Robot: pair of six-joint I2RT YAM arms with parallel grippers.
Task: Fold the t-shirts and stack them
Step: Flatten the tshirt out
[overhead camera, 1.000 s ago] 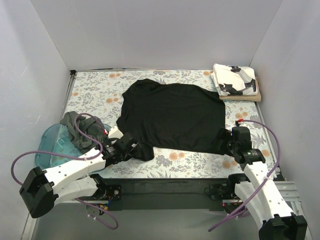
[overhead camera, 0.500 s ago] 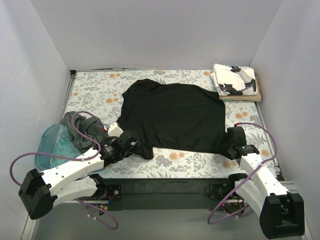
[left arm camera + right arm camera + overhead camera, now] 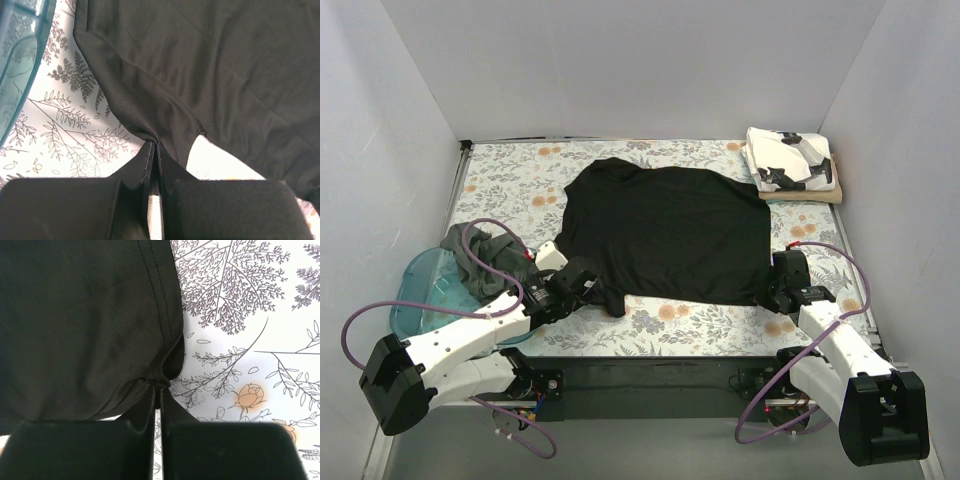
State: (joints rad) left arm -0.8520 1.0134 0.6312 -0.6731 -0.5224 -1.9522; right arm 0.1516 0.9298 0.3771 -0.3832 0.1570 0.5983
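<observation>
Forward and low; left gripper (image 3: 155, 150), right gripper (image 3: 159, 388) tight on black t-shirt (image 3: 665, 230)

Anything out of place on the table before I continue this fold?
Only the grey-green shirt: it lies crumpled, spilling over the rim of the blue tub at the left. The black shirt lies spread out; the folded stack far right looks tidy.

black t-shirt (image 3: 665, 230) spread flat, white t-shirt (image 3: 790, 160) folded atop tan t-shirt (image 3: 812, 197)

Left arm (image 3: 460, 345) and right arm (image 3: 835, 345): white link housings with black joint blocks. A purple cable (image 3: 470, 240) loops loosely along each arm. Left gripper (image 3: 154, 150) and right gripper (image 3: 159, 390): matte black fingers (image 3: 65, 210).
</observation>
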